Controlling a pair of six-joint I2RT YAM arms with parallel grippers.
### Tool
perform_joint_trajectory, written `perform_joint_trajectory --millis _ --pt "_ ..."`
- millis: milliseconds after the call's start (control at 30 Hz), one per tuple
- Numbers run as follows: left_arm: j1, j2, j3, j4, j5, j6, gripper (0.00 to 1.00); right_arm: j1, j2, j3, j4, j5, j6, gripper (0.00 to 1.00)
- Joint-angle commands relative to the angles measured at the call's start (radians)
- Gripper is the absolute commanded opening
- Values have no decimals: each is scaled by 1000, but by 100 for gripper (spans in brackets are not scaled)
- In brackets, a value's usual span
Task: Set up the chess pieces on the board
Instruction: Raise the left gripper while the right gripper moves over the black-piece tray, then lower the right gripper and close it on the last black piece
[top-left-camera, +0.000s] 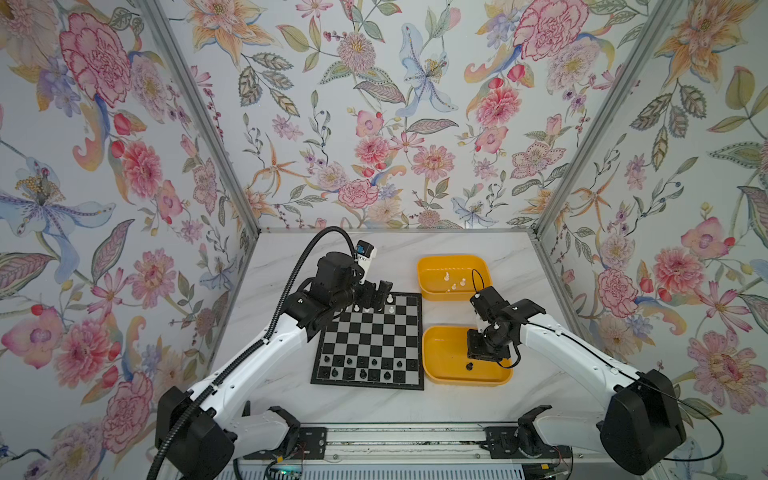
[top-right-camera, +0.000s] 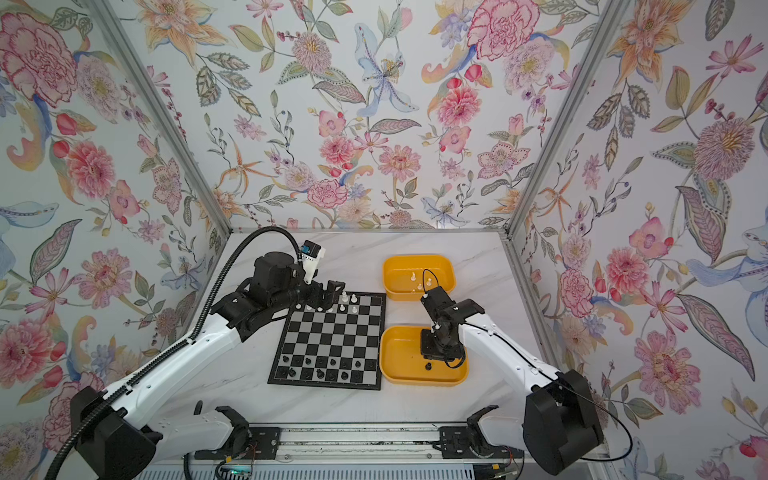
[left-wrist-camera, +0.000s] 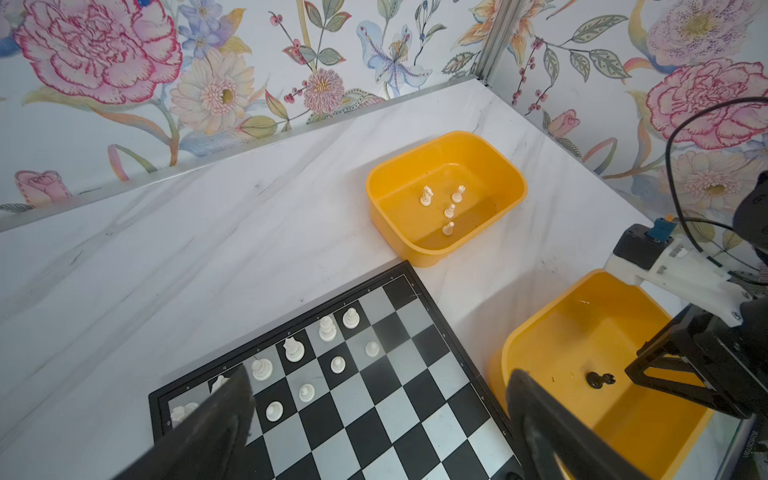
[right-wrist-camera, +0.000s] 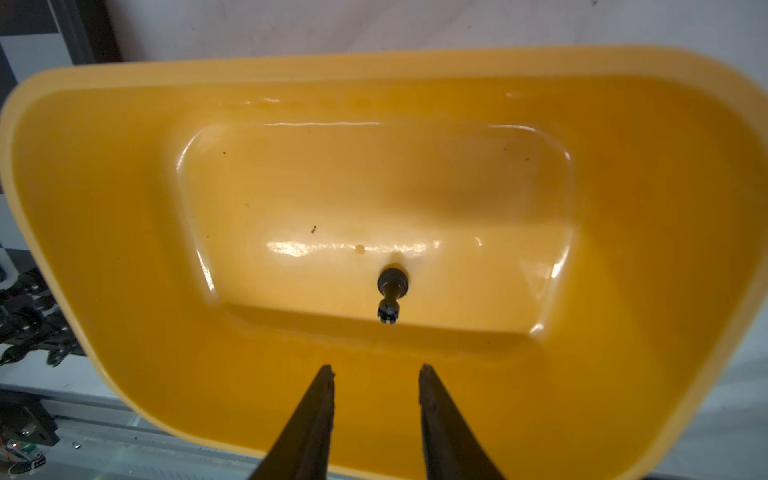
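tiny black plastic chessman (right-wrist-camera: 390, 297) standing in yellow tub (right-wrist-camera: 374, 66), just beyond right gripper (right-wrist-camera: 376, 370), jaws narrow and empty, left gripper (left-wrist-camera: 378, 374) wide above checkered board (left-wrist-camera: 374, 419)

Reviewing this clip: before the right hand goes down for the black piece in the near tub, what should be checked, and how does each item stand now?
1. Right hand open and holding nothing: ok.
2. Black piece roughly in line ahead of the fingertips, not yet between them: ok.
3. Black piece upright for an easy pinch: ok, it stands upright on the floor of the near tub.
4. Left hand open, holding nothing, away from that tub over the far end of the board: ok.
5. Free square among the black pieces on the board: ok, the near right corner is empty.
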Motion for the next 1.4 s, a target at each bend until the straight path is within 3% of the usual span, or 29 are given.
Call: perform_joint_trajectory --millis 0,100,400,1133,1367 --pt "71 27 -36 27 81 15 95 20 44 -17 42 29 47 35" --pt "121 45 -45 22 101 24 95 35 72 -10 48 46 63 35" --pt "153 94 -4 10 115 54 94 37 114 -37 68 69 84 37" --pt "160 106 14 -1 111 44 92 33 142 -98 134 42 69 20" --pt "163 88 5 -11 101 49 92 34 139 -97 136 37 71 20"
